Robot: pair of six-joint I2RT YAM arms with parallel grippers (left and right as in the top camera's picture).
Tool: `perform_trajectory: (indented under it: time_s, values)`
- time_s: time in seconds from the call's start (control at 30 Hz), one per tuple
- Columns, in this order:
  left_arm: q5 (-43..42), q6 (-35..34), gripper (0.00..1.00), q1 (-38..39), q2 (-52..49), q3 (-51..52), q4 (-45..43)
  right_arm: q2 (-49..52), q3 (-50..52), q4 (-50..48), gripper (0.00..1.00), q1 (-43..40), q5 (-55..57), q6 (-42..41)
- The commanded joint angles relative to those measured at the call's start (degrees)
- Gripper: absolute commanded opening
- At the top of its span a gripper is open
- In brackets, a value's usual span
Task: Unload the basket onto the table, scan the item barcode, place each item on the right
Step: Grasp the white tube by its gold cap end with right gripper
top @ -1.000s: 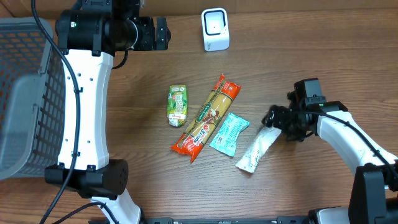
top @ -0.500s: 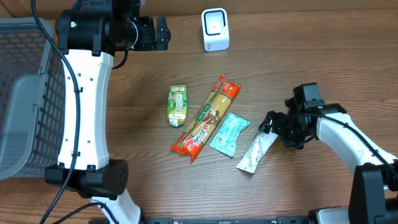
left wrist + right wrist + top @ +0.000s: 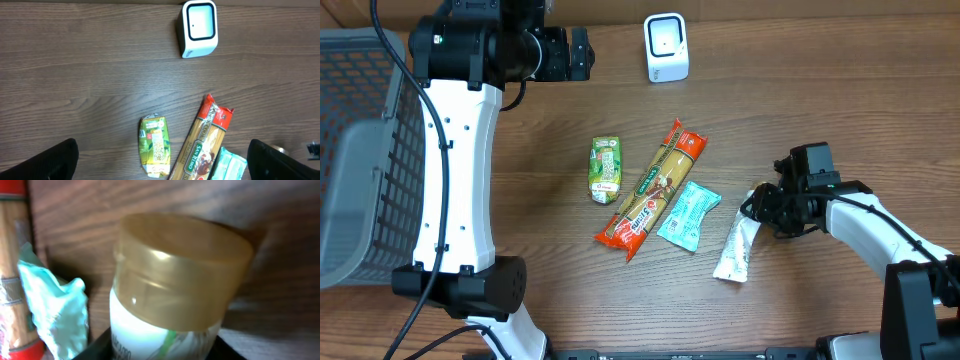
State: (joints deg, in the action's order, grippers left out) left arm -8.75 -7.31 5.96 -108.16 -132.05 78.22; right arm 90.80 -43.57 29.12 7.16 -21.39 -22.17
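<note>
- The right tool point(image 3: 758, 208) stands narrowed around the cap end of the white tube point(image 3: 735, 252). In the right wrist view both fingers sit against the white body just below the amber cap point(image 3: 180, 270). I judge this a grip taken near the top so that the printed body stays bare for scanning.
- The tube lies flat on the desk point(image 3: 820, 90), not yet lifted, just beside the teal packet point(image 3: 688, 214) and well apart from the scanner point(image 3: 666, 47).
- I cannot find the barcode on the tube in any view.
- The left tool point(image 3: 578, 53) hangs high over the far side with its fingers spread as wide as they go, holding nothing. I judge it parked clear of the right arm's path.
- The scanner stands upright at the far edge, window facing the camera; the tube will need carrying across to it.
- The pasta packet point(image 3: 652, 188) and green pouch point(image 3: 605, 169) lie untouched mid-desk.
- The desk is dark wood grain, matt and dry. A grey mesh basket point(image 3: 360, 120) stands at the left. Nothing of the room shows beyond.
</note>
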Motion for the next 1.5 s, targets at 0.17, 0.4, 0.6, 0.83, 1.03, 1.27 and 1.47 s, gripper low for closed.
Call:
perform_trajectory:
  time_s: [0.17,0.4,0.6,0.83,1.03,1.27,1.47]
  values:
    - [0.3,0.9,1.00,0.1,-0.3,-0.3,0.0,-0.3,-7.9,-0.8,0.06,-0.2,-11.0,7.5]
    - [0.3,0.9,1.00,0.1,-0.3,-0.3,0.0,-0.3,-15.2,5.2,0.06,-0.2,-18.2,18.2]
    - [0.3,0.9,0.99,0.1,-0.3,-0.3,0.0,-0.2,-15.1,11.0,0.04,-0.2,-19.9,27.4]
    - [0.3,0.9,1.00,0.1,-0.3,-0.3,0.0,2.7,-12.1,12.9,0.04,-0.2,-16.5,37.7]
    - [0.3,0.9,1.00,0.1,-0.3,-0.3,0.0,5.5,-12.1,12.1,0.28,-0.2,-13.3,36.8]
    - [0.3,0.9,0.99,0.1,-0.3,-0.3,0.0,5.4,-19.0,18.3,0.60,-1.3,-17.8,30.8]
    - [0.3,0.9,1.00,0.1,-0.3,-0.3,0.0,5.6,-22.4,29.2,0.75,-2.3,-12.3,31.0]
